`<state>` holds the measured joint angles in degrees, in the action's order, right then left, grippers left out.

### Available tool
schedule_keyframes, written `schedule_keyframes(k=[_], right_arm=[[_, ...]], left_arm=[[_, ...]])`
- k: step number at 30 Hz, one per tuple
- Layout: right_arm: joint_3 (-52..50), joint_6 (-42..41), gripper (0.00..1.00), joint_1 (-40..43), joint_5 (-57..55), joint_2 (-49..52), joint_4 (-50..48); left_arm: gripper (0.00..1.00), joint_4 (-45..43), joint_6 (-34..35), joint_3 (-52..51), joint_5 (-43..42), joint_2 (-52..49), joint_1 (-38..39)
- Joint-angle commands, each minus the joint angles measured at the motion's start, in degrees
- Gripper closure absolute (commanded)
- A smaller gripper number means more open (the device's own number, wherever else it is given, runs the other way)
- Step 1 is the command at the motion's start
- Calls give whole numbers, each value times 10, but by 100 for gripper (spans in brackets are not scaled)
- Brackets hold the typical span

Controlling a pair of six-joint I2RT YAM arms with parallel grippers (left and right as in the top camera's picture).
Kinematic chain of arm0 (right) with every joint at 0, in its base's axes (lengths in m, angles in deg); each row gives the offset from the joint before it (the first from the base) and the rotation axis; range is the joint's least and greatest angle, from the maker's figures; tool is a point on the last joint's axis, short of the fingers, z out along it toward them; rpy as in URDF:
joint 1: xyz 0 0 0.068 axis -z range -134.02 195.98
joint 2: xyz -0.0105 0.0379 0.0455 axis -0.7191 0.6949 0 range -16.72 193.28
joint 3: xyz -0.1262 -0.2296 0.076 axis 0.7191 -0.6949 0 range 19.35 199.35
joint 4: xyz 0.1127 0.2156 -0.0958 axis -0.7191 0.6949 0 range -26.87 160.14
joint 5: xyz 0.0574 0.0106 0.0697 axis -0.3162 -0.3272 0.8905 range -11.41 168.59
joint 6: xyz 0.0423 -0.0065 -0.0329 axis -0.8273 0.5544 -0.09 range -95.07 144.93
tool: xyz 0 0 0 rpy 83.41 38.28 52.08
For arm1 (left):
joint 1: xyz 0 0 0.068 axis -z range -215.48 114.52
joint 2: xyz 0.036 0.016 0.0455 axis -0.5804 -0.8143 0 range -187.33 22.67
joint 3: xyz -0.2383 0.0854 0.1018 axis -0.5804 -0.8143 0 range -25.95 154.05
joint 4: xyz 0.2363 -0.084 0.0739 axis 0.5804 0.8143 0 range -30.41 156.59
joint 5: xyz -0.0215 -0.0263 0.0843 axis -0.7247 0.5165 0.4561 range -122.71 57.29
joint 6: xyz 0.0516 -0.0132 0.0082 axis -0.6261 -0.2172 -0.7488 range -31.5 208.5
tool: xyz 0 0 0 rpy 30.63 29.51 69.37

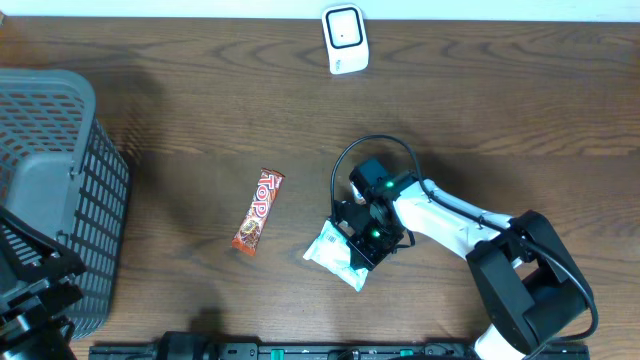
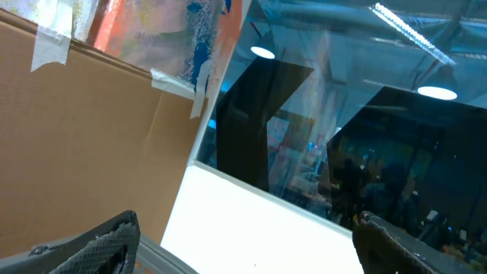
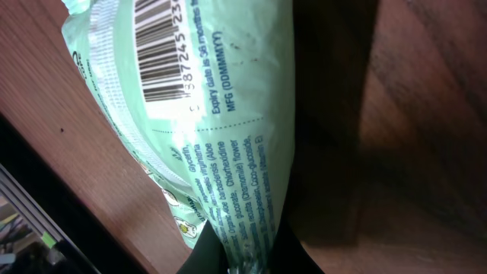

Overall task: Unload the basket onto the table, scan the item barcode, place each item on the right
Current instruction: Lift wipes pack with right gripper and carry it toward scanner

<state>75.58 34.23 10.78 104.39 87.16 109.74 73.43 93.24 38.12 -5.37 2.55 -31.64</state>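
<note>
I see dark wood-grain table (image 1: 150, 100) | taped cardboard panel (image 2: 76, 152) | dark glass panes (image 2: 396, 152) | ceiling lamps (image 2: 262, 52) lit

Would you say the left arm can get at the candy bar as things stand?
Probably yes: the candy bar lies uncovered on the table, nothing over it, but the left claw is aimed upward.

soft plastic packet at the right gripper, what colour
Pale mint green plastic packet, black barcode; best in right wrist view.

I note: right arm (image 1: 450, 218) white with black joints, green lights, looped black cable (image 1: 372, 139); left gripper (image 2: 245, 240) black.
</note>
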Motion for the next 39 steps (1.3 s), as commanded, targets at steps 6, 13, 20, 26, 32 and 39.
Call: schedule_keyframes(k=[6, 13, 20, 26, 32, 39], right_arm=[[105, -1, 99, -12, 42, -9, 61], [163, 28, 99, -12, 99, -114, 102], [164, 47, 99, -15, 148, -257, 129], [164, 56, 99, -29, 113, -337, 184], [164, 5, 99, -50, 33, -358, 204], [164, -87, 99, -77, -123, -356, 193]], left_arm=[[10, -2, 5, -1, 3, 6, -3], [10, -2, 5, -1, 3, 6, -3], [10, 2, 5, -1, 3, 6, -3], [10, 2, 5, -1, 3, 6, -3], [10, 2, 5, -1, 3, 6, -3], [10, 2, 5, -1, 3, 6, -3]])
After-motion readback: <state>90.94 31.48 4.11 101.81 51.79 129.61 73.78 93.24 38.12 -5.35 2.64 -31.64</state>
